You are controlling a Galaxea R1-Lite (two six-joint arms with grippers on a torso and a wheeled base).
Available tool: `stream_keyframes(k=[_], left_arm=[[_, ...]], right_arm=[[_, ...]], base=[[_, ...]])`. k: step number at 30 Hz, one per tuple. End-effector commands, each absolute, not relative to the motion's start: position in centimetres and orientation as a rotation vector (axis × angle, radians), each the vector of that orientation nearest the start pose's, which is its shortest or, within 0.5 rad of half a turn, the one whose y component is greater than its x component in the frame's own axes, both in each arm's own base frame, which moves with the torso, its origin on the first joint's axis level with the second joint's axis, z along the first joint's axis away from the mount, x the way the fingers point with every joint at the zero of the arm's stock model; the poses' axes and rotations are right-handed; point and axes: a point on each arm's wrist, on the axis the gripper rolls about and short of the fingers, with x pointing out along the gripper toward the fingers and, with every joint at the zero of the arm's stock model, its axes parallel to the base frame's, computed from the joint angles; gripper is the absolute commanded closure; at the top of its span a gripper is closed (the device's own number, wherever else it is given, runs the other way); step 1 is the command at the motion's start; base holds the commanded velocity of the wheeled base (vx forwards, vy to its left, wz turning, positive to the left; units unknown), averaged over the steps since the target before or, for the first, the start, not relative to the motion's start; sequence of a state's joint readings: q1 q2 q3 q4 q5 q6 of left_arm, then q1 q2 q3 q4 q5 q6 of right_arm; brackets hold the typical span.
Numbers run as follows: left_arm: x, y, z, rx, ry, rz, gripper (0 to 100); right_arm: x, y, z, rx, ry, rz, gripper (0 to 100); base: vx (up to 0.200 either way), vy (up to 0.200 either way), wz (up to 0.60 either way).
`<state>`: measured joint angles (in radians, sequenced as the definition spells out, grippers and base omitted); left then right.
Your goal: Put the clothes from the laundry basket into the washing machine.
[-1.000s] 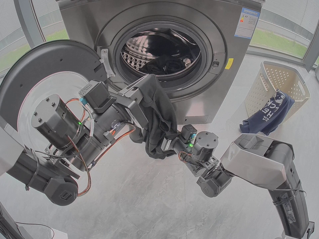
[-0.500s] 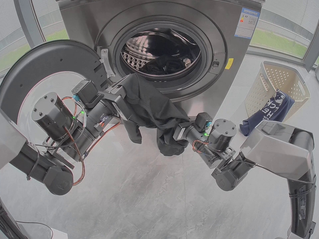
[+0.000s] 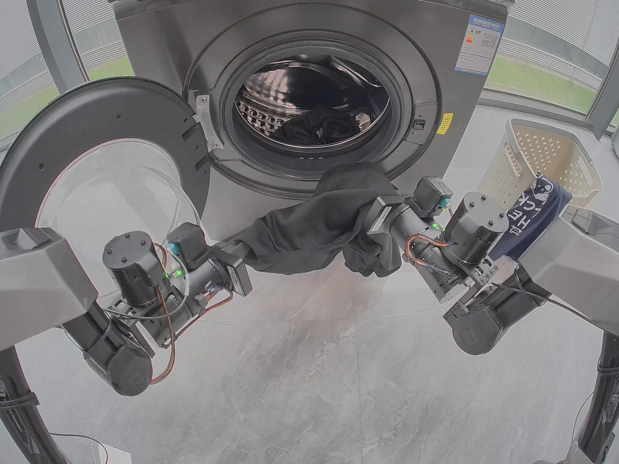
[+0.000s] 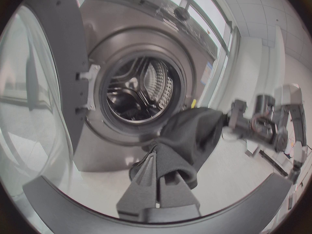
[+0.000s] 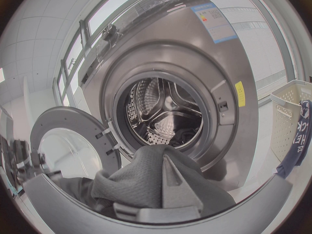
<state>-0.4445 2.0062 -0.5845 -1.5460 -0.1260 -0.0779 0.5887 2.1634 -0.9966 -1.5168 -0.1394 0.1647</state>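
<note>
Left pincer [image 3: 245,256], right pincer [image 3: 377,212] spread apart; black garment [image 3: 309,227] stretched between.

In the head view we cannot see the fingers of the right gripper [image 3: 369,219], for the dark garment [image 3: 309,227] is bunched over them, and in the right wrist view the cloth covers all but one finger [image 5: 175,182]. The right arm [image 3: 477,240] stands before the lower part of the laundry basket [image 3: 512,172] and of the navy shirt [image 3: 535,207] hung on its rim, so we cannot tell what lies inside. The dark clothes [image 3: 319,127] in the drum [image 3: 271,107] of the washing machine [image 3: 161,40] form a heap whose pieces we cannot tell apart, and the head view's upper edge cuts off the machine's top.
</note>
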Motion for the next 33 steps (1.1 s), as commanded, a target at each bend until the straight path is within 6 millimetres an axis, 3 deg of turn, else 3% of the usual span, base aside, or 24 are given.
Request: stream_keyframes(k=[1,4,5,9,10,15,22,27,32,33], left_arm=[[29.6,-14.2,8.8,-0.050,0.019,-0.600,100],[29.5,-14.2,8.0,-0.042,0.047,-0.608,100],[29.4,-14.1,7.9,-0.041,0.052,-0.609,0],[29.3,-14.2,7.5,-0.039,0.070,-0.614,0],[28.8,-14.2,6.4,-0.029,0.120,-0.618,0],[27.4,-13.7,4.4,0.044,0.202,-0.696,0],[25.4,-13.6,2.8,0.103,0.285,-0.776,0],[25.9,-15.2,4.0,0.089,0.214,-0.809,0],[27.4,-17.9,5.9,0.070,0.083,-0.847,0],[28.1,-19.2,6.9,0.044,0.028,-0.858,0]], right_arm=[[32.8,21.6,17.3,0.305,-0.340,0.475,100],[32.8,21.6,17.4,0.306,-0.343,0.475,100],[32.8,21.6,17.4,0.306,-0.343,0.475,100],[32.8,21.6,17.4,0.307,-0.344,0.475,100],[32.9,21.7,17.5,0.309,-0.349,0.475,100],[33.0,21.7,17.6,0.312,-0.354,0.477,100],[33.1,22.0,17.7,0.321,-0.358,0.479,100],[32.9,22.1,17.5,0.323,-0.353,0.480,100],[32.8,22.1,17.1,0.319,-0.342,0.483,100],[32.6,22.5,17.1,0.323,-0.340,0.492,100]], base=[[0.000,0.000,0.00],[0.000,0.000,0.00],[0.000,0.000,0.00],[0.000,0.000,0.00],[0.000,0.000,0.00],[0.000,0.000,0.00],[0.000,0.000,0.00],[0.000,0.000,0.00],[0.000,0.000,0.00],[0.000,0.000,0.00]])
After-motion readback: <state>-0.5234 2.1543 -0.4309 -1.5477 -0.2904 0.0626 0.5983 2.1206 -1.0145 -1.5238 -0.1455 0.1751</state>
